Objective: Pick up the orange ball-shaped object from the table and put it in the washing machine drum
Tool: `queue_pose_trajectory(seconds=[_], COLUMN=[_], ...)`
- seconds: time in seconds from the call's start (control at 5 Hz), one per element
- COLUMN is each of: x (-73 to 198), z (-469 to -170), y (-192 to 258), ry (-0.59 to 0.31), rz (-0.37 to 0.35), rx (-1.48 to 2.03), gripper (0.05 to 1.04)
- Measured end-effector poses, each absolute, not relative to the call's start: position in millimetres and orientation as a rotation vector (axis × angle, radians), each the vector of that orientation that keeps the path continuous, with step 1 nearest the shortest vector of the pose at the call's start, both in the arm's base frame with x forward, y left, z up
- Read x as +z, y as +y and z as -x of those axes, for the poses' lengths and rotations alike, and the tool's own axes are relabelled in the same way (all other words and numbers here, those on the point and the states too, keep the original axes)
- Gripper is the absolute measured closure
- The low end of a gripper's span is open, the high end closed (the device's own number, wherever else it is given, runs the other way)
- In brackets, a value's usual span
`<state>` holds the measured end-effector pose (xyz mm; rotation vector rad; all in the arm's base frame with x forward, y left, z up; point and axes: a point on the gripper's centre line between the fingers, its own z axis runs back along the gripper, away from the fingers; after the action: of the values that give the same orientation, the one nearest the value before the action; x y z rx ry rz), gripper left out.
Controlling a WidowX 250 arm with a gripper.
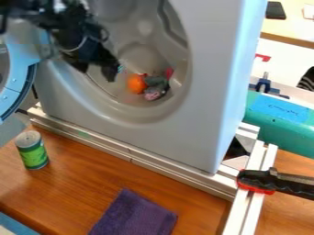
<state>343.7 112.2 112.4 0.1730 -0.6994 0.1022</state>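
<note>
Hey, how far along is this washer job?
Done, it seems: door open, orange thing and grey item in the drum. In hand: pincer at the opening, any hold unclear. Left, perhaps: purple cloth and green can outside, if they belong in.

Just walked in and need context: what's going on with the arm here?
The black gripper is at the round opening of a gray front-loading machine, with nothing visibly held. Inside, an orange object lies against a small grayish item. On the wooden table outside are a green can and a purple cloth.
</note>
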Motion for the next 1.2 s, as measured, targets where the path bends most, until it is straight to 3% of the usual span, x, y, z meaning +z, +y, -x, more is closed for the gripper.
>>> queue_pose_trajectory(seconds=[0.2, 0.4, 0.8, 1.0, 1.2], x=[102, 79, 50, 40, 23], z=[-303, -268, -222, -211, -200], y=[96, 63, 41, 45, 43], ry=[-0.625, -0.515, -0.308, -0.236, -0.119], rz=[-0.151, -0.083, 0.009, -0.055, -0.033], rx=[0.045, -0.078, -0.203, -0.174, -0.192], gripper=[0.087, 0.087, 0.087, 0.087, 0.085])
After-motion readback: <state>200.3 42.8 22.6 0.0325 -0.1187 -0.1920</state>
